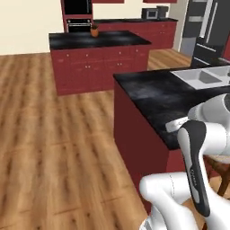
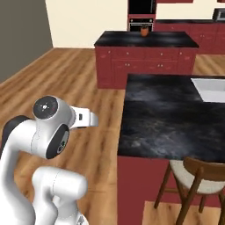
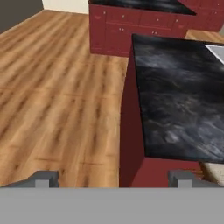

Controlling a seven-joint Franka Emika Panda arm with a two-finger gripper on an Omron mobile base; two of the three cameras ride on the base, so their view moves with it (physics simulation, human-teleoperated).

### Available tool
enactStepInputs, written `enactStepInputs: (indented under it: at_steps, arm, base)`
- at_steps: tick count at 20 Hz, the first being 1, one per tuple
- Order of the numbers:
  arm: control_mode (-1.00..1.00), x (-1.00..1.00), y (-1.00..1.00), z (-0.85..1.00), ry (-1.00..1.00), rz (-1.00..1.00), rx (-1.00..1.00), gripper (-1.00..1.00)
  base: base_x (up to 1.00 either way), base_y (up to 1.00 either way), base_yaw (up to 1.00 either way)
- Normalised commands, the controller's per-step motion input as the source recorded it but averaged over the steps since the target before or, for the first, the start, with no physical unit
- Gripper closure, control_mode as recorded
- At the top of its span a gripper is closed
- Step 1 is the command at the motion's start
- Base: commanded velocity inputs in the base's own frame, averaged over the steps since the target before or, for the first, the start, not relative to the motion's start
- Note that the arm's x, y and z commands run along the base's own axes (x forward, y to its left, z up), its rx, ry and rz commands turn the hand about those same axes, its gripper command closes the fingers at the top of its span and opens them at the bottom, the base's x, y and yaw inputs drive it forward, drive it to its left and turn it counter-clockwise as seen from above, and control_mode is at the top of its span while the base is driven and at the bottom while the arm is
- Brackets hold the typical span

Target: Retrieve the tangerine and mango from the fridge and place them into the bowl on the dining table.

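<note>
We count two black-topped red units in the left base view: the dining table at centre right, and a second island in the upper middle. One sink with two pale basins sits at the right edge of the table top. One small orange-brown pot stands on the far island. One fridge, dark grey with a pale bar handle, fills the upper right corner, one door open as far as we can tell. One wall oven is at top centre, one microwave to its right on the back counter.

In the right base view we note one wooden chair with a pale seat at lower right, tucked against the table's near end (the seat partly under the top). The arm rises at lower left.

In the hand view the gripper shows two grey tips at the bottom, far apart, nothing between them: released. Beyond them lie wood floor on the left and the table's corner on the right.
</note>
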Motion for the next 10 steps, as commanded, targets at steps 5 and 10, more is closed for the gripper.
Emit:
enactStepInputs:
  at_steps: [5, 10]
  arm:
    - [1.0, 0.0, 0.0, 0.0, 0.0, 0.0, 0.0, -1.0]
    - [1.0, 0.0, 0.0, 0.0, 0.0, 0.0, 0.0, -1.0]
  base:
    - [1.0, 0.98, -0.16]
    - [0.92, 0.87, -0.59]
